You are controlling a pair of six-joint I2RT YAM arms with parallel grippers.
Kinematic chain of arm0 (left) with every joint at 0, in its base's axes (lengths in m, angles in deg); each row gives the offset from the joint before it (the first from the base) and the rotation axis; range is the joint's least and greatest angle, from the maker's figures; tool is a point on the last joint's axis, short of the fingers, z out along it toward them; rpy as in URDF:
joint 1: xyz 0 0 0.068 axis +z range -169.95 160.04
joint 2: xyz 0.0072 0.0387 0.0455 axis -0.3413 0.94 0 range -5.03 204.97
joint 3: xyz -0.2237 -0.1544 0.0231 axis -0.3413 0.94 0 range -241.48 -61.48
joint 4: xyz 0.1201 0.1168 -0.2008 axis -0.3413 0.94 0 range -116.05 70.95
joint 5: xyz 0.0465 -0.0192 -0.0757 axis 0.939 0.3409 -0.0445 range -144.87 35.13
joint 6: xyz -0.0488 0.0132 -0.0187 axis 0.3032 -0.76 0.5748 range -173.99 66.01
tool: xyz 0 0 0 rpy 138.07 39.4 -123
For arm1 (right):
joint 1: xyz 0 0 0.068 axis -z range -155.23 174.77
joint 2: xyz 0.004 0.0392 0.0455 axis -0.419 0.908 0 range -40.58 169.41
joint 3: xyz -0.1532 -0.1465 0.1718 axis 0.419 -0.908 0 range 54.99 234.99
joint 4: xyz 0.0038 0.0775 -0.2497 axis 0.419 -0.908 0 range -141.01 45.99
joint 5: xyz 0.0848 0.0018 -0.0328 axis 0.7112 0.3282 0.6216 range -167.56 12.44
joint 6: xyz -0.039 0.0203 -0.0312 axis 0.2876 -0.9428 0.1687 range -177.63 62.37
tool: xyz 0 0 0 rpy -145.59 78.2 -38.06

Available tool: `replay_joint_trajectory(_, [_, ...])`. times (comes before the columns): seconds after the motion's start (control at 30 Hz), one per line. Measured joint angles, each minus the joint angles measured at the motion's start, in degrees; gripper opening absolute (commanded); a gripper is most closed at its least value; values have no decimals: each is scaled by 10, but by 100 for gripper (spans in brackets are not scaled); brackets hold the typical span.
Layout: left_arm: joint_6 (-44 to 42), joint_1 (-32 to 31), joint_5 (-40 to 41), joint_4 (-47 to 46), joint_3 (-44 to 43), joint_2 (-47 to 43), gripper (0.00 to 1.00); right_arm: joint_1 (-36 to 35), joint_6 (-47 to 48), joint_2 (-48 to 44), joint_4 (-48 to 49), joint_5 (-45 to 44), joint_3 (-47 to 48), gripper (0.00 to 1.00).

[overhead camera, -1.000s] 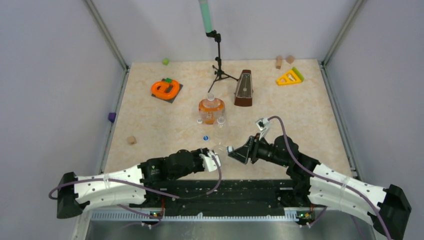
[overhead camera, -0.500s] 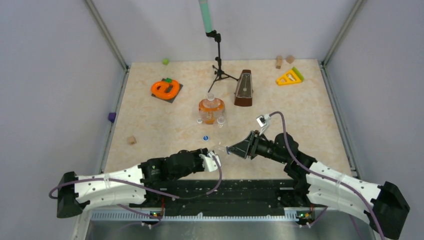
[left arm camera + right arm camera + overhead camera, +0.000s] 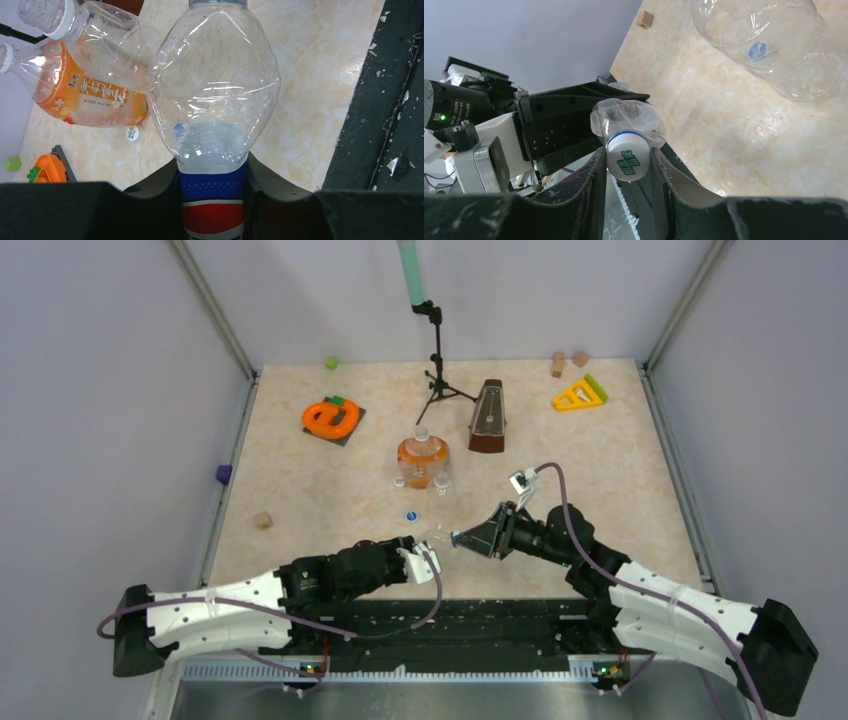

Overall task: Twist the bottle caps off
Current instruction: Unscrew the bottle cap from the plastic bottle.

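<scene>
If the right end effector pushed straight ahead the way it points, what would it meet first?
The white cap, already between the fingers of the right end effector; behind it the blue-labelled bottle, held by the left end effector.

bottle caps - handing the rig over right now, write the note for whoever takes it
Left gripper: shut on the blue-label bottle, holding it out toward the right arm.
Right gripper: closed on that bottle's white cap, which is on the neck.
Orange bottle and clear bottle: side by side mid-table. The clear one's neck is bare.
Blue cap and second white cap: loose on the table.
Done: two caps appear to be off.
Left: twist off the last cap.
</scene>
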Motion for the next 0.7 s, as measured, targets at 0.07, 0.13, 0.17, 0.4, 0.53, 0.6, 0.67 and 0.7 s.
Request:
replay_joint_trajectory(0.07, [-1, 0, 0, 1, 0, 0, 0, 1, 2, 2, 3, 2, 0, 5])
replay_joint_trajectory(0.13, [2, 0, -1, 5, 0, -3, 0, 1, 7, 6, 7, 8, 0, 0])
replay_joint_trajectory(0.17, [7, 0, -5, 9, 0, -5, 0, 1, 12, 9, 11, 14, 0, 0])
replay_joint_trajectory(0.4, [37, 20, -88, 46, 12, -47, 0, -6, 102, 27, 24, 82, 0, 0])
replay_joint_trajectory(0.53, [60, 70, -179, 45, 20, -70, 0, -12, 146, 18, 65, 96, -16, 0])
replay_joint_trajectory(0.6, [72, 96, -227, 39, 25, -75, 0, -13, 167, 14, 104, 105, -35, 0])
replay_joint_trajectory(0.67, [83, 114, -265, 34, 29, -73, 0, -15, 185, 14, 133, 113, -48, 0])
replay_joint_trajectory(0.7, [89, 121, -285, 34, 30, -72, 0, -16, 196, 14, 148, 118, -54, 0])
